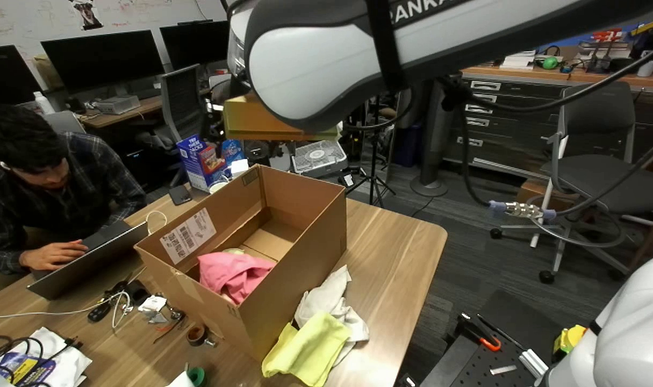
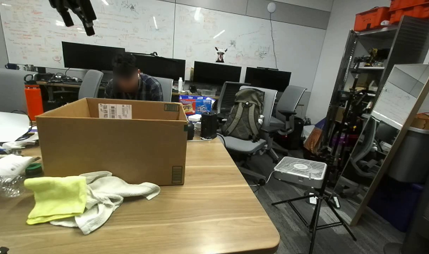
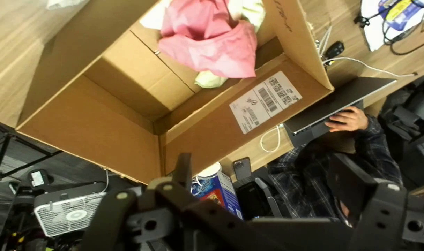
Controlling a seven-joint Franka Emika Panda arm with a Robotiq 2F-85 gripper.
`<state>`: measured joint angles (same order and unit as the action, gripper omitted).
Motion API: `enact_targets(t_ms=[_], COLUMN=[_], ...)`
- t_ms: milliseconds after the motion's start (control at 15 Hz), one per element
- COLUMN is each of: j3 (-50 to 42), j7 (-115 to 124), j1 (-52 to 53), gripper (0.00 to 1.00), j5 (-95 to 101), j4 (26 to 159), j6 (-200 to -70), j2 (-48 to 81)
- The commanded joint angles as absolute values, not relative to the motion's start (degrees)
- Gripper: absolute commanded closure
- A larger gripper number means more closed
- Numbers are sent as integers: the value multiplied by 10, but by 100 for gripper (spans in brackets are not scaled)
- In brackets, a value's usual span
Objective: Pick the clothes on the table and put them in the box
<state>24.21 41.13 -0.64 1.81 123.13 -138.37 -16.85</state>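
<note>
A yellow cloth (image 1: 310,346) lies partly over a white cloth (image 1: 326,298) on the table, against the outside of the cardboard box (image 1: 299,274). The yellow cloth (image 2: 57,199), the white cloth (image 2: 112,192) and the box (image 2: 112,151) also show in an exterior view. Inside the open-topped box (image 3: 93,129), a pink cloth (image 3: 212,52) lies with a pale yellow-green cloth (image 3: 210,79) partly under it. My gripper (image 3: 262,164) is open and empty, its fingers wide apart. It hangs high above the table, at the top left in an exterior view (image 2: 79,29).
A person sits at a laptop (image 1: 95,258) beside the box. Keys, cables, tape (image 1: 197,334) and a white packet (image 1: 47,355) lie on the table. A blue snack box (image 1: 200,161) and a phone (image 1: 180,195) are near the box's far end. The table edge (image 2: 249,211) is close by.
</note>
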Motion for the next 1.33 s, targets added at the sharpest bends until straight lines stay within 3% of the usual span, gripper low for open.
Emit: enact_targets(t_ms=[0, 1267], j3=[212, 166], j7=[403, 234], j1=[13, 42], gripper=[0, 0], j5=[62, 176], j4=[1254, 1373], j6=[-1336, -1174], j2=[-185, -197])
